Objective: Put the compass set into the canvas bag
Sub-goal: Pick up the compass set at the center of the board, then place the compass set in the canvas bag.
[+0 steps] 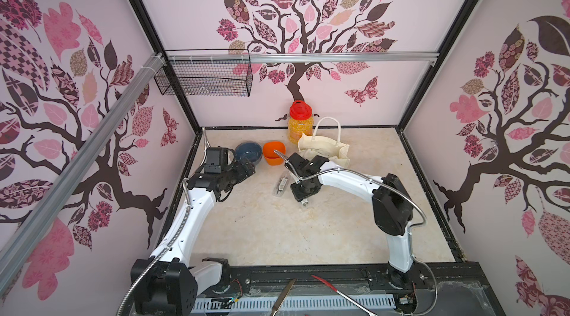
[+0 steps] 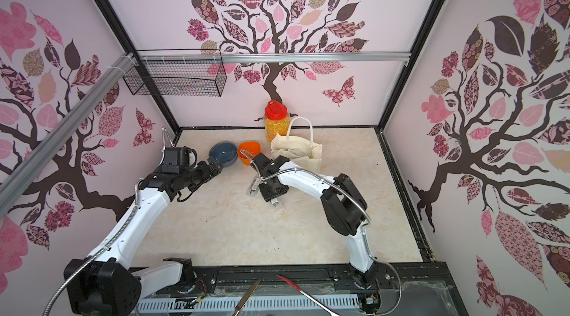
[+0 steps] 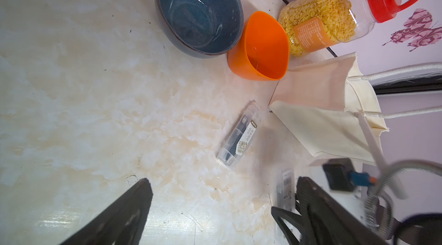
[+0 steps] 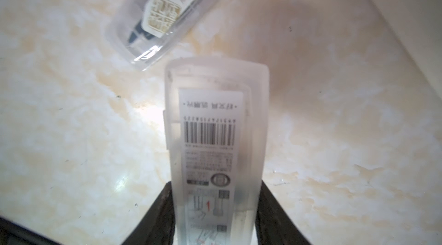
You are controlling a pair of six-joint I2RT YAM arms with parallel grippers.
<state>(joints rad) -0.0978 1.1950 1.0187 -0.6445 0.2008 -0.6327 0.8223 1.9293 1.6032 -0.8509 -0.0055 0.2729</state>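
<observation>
My right gripper [image 4: 215, 184] is shut on the compass set [image 4: 215, 112], a frosted plastic case with a barcode label, its sides pinched by both fingers. In both top views that gripper [image 1: 303, 199] [image 2: 275, 199] hangs low over mid-table, in front of the canvas bag [image 1: 324, 148] [image 2: 296, 151] [image 3: 318, 122]. The cream bag stands open with its handles up. A second clear case [image 1: 282, 186] [image 2: 253, 188] [image 3: 239, 139] [image 4: 157, 16] with a dark tool inside lies flat just left of the held one. My left gripper [image 1: 248, 166] [image 2: 216, 167] [image 3: 220, 188] is open and empty, near the blue bowl.
A blue bowl [image 1: 248, 152] and an orange square cup [image 1: 274, 152] stand left of the bag. A red-lidded jar of yellow flakes [image 1: 299, 123] stands behind them at the back wall. A wire basket [image 1: 203, 77] hangs high at back left. Two hand tools [image 1: 285, 296] lie on the front rail.
</observation>
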